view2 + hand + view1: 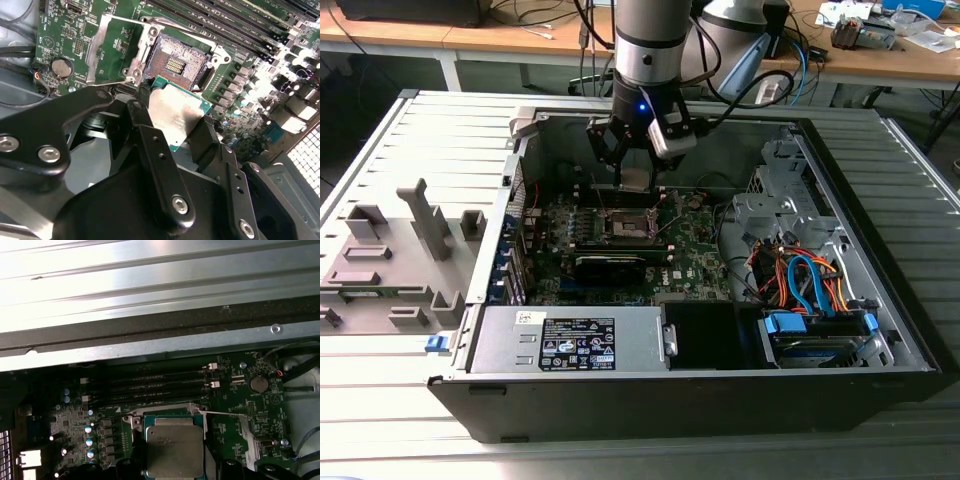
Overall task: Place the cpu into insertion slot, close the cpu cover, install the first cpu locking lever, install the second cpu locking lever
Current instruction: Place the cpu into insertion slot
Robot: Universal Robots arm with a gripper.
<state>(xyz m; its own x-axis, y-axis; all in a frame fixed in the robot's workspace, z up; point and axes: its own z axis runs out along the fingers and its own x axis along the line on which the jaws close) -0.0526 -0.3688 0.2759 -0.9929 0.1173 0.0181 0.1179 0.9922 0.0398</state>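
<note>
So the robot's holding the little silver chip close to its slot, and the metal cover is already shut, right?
Not quite. The cpu cover is swung open, off to one side of the insertion slot, whose bare contacts show in the second wrist view. The rest holds: the gripper grips the cpu close to the slot.

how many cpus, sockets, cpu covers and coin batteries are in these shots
cpu: 1
socket: 1
cover: 1
coin battery: 1
total: 4
</note>
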